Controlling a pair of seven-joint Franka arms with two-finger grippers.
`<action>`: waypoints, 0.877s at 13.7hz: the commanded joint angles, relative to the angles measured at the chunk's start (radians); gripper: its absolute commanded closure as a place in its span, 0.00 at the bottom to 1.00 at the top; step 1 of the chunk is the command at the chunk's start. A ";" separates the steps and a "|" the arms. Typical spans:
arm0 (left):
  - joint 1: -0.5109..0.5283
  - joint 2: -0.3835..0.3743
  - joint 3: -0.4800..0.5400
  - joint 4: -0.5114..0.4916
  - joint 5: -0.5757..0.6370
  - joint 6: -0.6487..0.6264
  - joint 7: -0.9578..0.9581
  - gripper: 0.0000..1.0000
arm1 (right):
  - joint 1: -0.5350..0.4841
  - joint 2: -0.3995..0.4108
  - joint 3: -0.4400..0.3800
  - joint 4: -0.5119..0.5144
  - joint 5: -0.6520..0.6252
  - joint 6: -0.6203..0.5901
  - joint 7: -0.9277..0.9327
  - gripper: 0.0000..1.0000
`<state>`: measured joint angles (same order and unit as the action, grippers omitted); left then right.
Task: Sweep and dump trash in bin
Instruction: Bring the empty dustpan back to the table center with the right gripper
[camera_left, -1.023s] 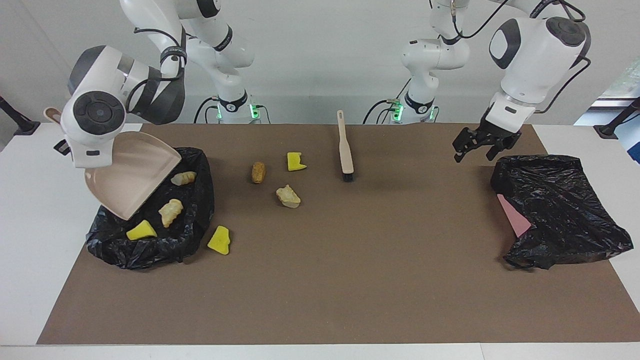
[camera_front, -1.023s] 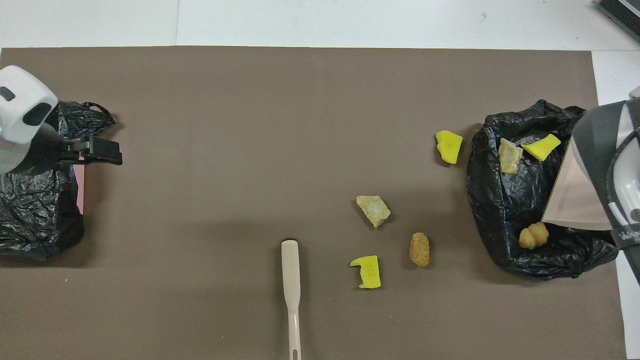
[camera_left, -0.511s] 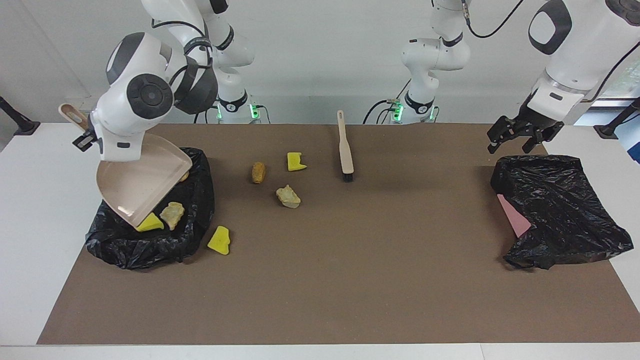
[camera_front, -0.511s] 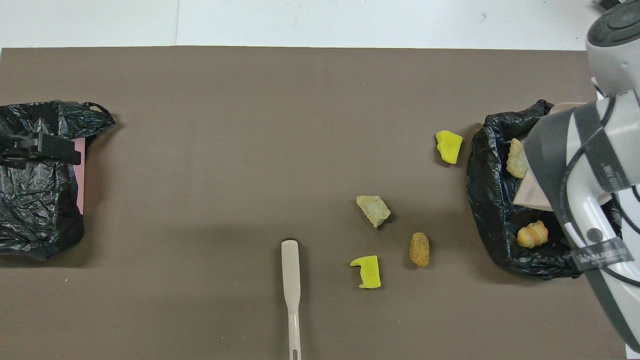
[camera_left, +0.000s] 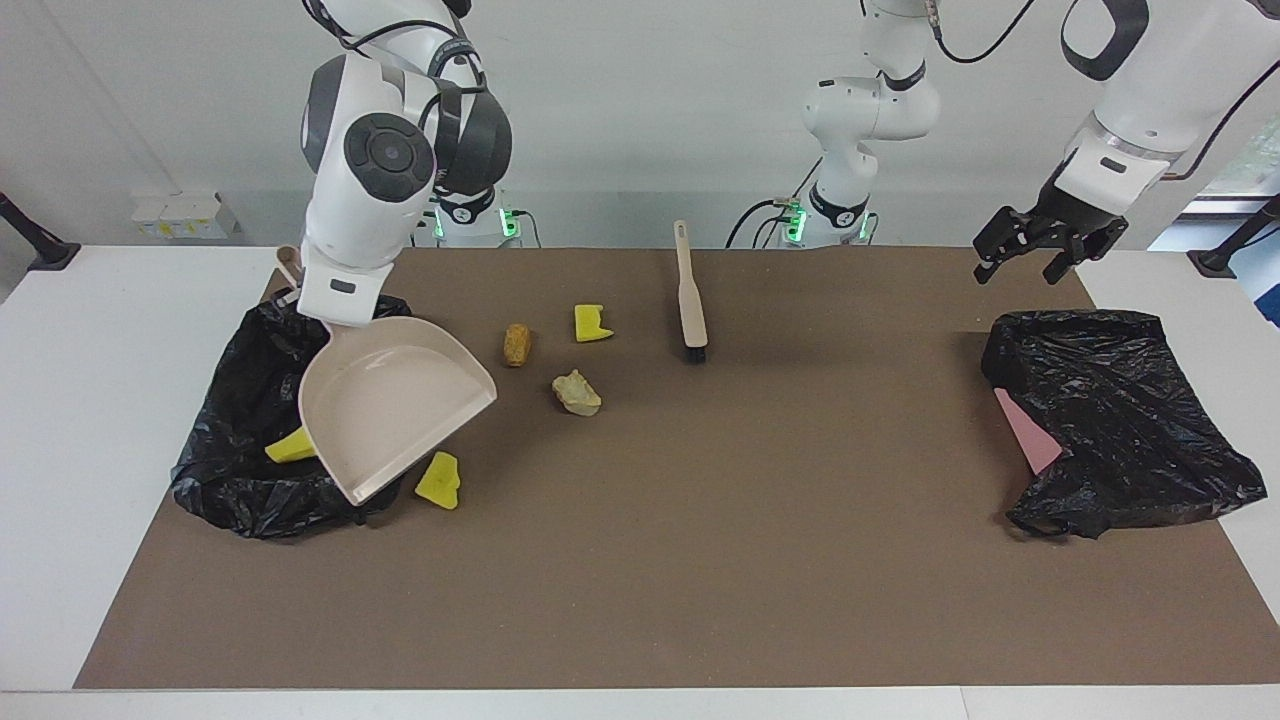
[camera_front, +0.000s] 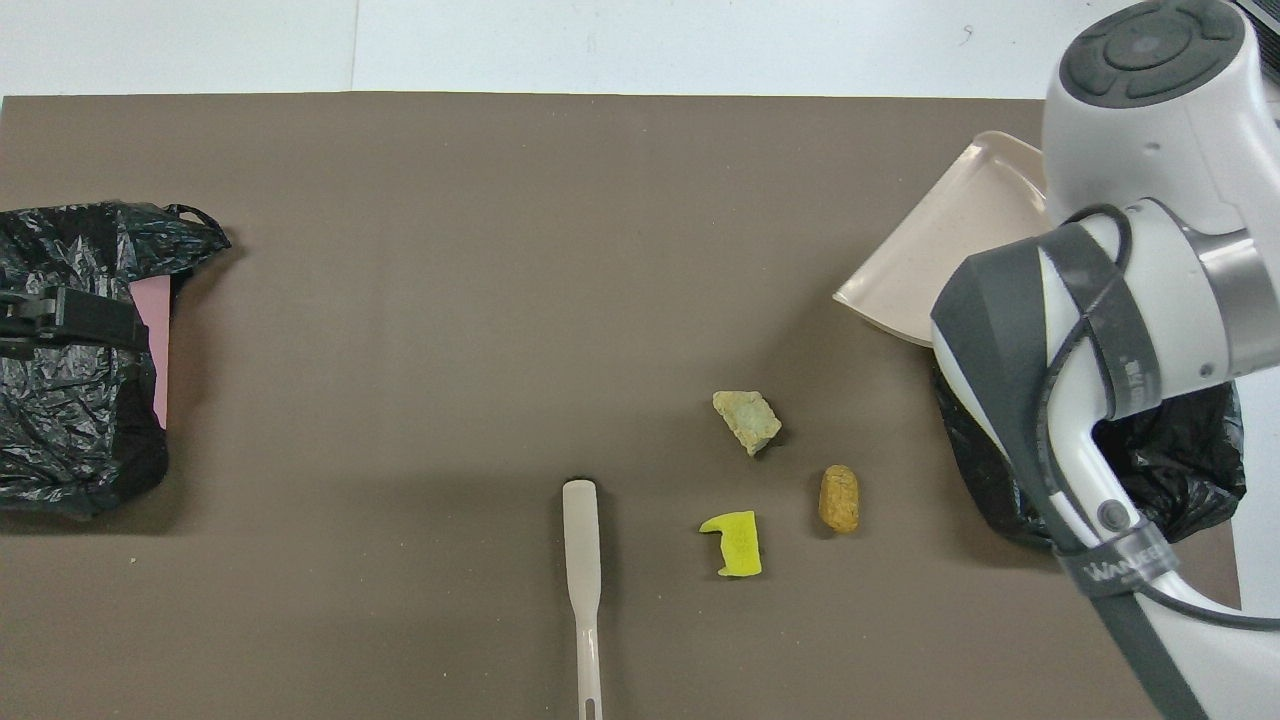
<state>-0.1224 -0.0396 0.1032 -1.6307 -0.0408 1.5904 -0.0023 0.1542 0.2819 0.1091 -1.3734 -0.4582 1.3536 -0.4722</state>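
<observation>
Yellow chunks (camera_left: 594, 323) three, beige lump (camera_left: 578, 392) one, orange-brown lump (camera_left: 516, 344) one

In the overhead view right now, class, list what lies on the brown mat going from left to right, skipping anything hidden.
Black bag → pink sheet → brush → yellow chunk → beige lump → orange-brown lump → black bag

The only lettering shows in the overhead view, on a grey strap (camera_front: 1120, 578) wrapped round the right arm (camera_front: 1150, 300): white capitals that seem to read "WANUSE" (the last letters run off the curve and cannot be made out). Nothing else carries readable text
</observation>
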 joint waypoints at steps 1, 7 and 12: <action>0.004 -0.038 -0.016 -0.040 0.045 -0.010 0.019 0.00 | 0.045 0.025 0.001 0.002 0.096 0.068 0.215 1.00; -0.005 -0.039 -0.017 -0.040 0.052 -0.021 0.030 0.00 | 0.154 0.114 0.001 0.025 0.217 0.231 0.639 1.00; -0.011 -0.039 -0.019 -0.041 0.044 -0.020 0.030 0.00 | 0.240 0.221 0.004 0.092 0.340 0.350 0.956 1.00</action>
<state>-0.1241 -0.0524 0.0854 -1.6433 -0.0155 1.5722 0.0174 0.3653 0.4376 0.1116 -1.3490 -0.1476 1.6809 0.3796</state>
